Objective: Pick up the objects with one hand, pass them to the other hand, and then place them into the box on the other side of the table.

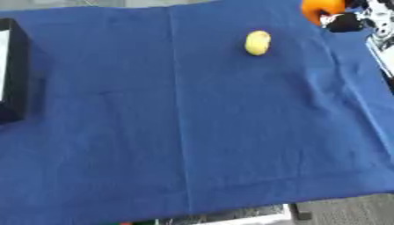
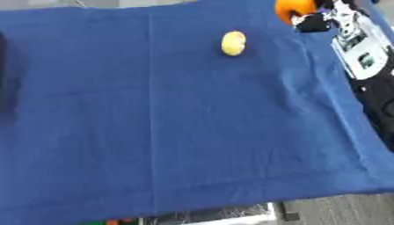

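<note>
Orange fruit [image 2: 294,9]: is held above the far right corner of the table, partly cut off by the top of both views, with a black hand pressed against its right side.
Right hand [image 1: 344,21]: reaches in from the upper right; its black fingers and its white and silver body show, holding the orange fruit. How far its fingers are curled round the fruit cannot be told.
Yellow fruit [image 1: 258,42]: lies alone on the blue cloth [image 1: 192,132], nearer the far edge and right of the middle fold, well apart from both hands.
Box [image 1: 14,70]: a black one stands at the left edge of the table; its inside cannot be made out, so nothing can be said of what it holds.
Left hand: shows in neither view.
Progress: by the look of it the task is at an early step. The first pick-up is done; no handover between hands has begun.
Left to do: pass the orange fruit to the left hand, set it in the box, then do likewise with the yellow fruit.
</note>
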